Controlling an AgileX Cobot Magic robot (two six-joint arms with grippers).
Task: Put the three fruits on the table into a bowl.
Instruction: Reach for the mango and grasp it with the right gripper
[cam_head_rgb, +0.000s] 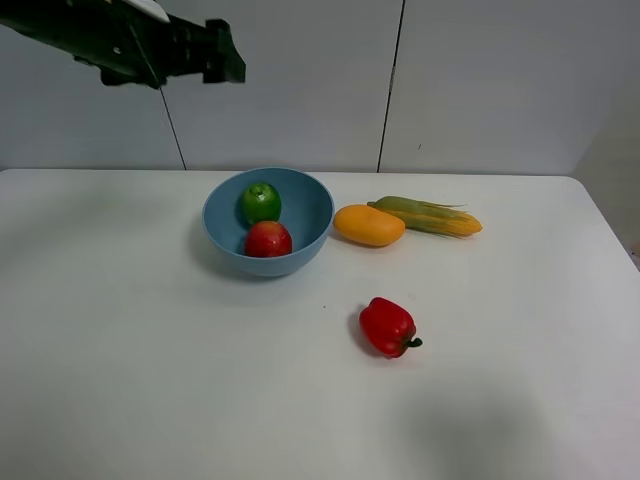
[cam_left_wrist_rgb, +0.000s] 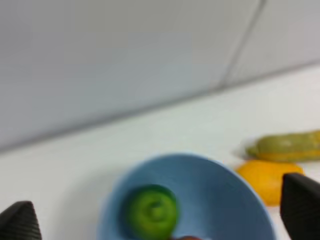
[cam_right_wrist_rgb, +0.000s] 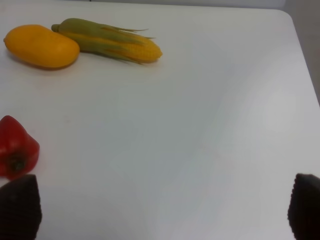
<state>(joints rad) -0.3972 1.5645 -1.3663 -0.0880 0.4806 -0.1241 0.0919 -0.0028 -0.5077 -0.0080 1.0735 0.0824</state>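
Note:
The light-blue bowl (cam_head_rgb: 305, 205) stands on the white table (cam_head_rgb: 130, 330) and holds the green lime-like fruit (cam_head_rgb: 261, 202) and the mottled red apple-like fruit (cam_head_rgb: 268, 240). The orange-yellow mango (cam_head_rgb: 368, 225) lies on the table just right of the bowl. My left gripper (cam_head_rgb: 228, 55) hangs high above and left of the bowl, open and empty; its wrist view shows the bowl (cam_left_wrist_rgb: 220, 195), lime (cam_left_wrist_rgb: 151, 211) and mango (cam_left_wrist_rgb: 265, 179) between its spread fingertips (cam_left_wrist_rgb: 20, 222). My right gripper (cam_right_wrist_rgb: 162, 206) is open and empty above the table's right part, and is out of the exterior view.
A corn cob with green husk (cam_head_rgb: 430, 217) lies just right of the mango, also in the right wrist view (cam_right_wrist_rgb: 112, 41) beside the mango (cam_right_wrist_rgb: 41, 46). A glossy red bell pepper (cam_head_rgb: 388, 326) lies in front, right of centre; it also shows in the right wrist view (cam_right_wrist_rgb: 16, 146).

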